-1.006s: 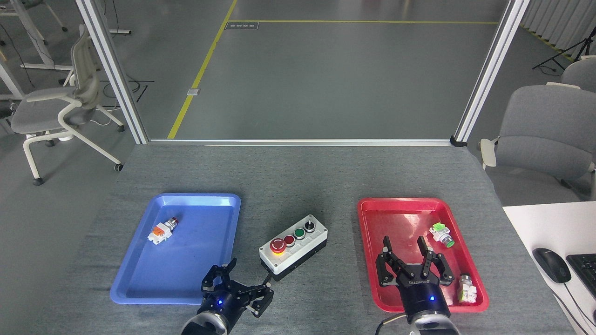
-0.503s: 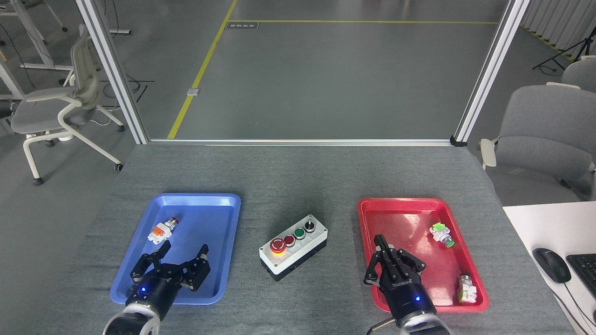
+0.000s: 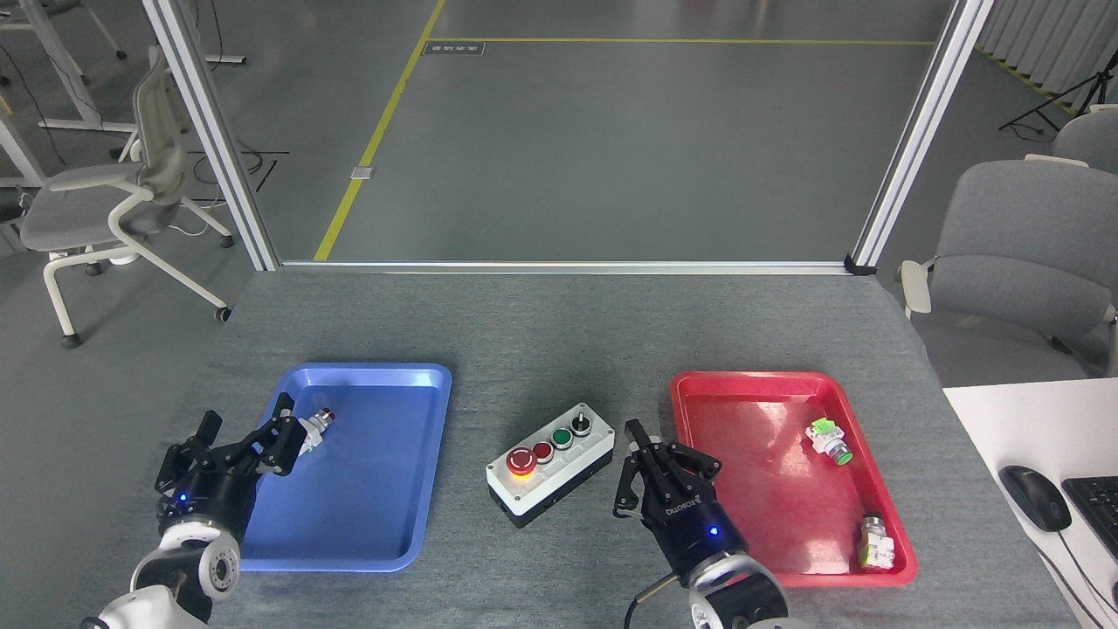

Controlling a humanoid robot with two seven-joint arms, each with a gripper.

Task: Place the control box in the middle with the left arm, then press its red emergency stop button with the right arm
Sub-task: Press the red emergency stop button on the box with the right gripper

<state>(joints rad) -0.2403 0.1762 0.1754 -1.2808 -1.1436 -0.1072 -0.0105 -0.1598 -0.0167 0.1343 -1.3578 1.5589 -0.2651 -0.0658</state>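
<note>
- Head view: the grey-topped, black-based rectangular control box [image 3: 550, 463] sits on the grey felt-covered table [image 3: 559, 332], in the gap between the blue plastic tray [image 3: 428, 489] and the red plastic tray [image 3: 699, 393]. It lies at a slant, touching neither tray. I judge the placing step done.
- Head view: my left gripper [image 3: 240, 437], black with a blue light on a white wrist, hangs over the blue tray's left rim, well apart from the box. Its fingers are spread and grasp nothing. A small white-and-orange push-button switch with a red cap [image 3: 313, 426] lies in that tray just beside the fingertips.
- Head view: my right gripper [image 3: 651, 463], black with white lettering, hovers just beside the box's right end, over the strip of table before the red tray. Its fingers are drawn together to a narrow tip with nothing between them.
- Head view: the red mushroom-shaped emergency stop button [image 3: 521, 459] on its yellow ring stands at the box's near-left end, the end farther from my right gripper. A smaller red button, a green button and a black knob follow in a row.
- Head view: the pressing step is in hand, by my reading. The next move calls for carrying the right gripper leftwards past the other controls, centring it above the mushroom cap, then pushing straight down.
</note>
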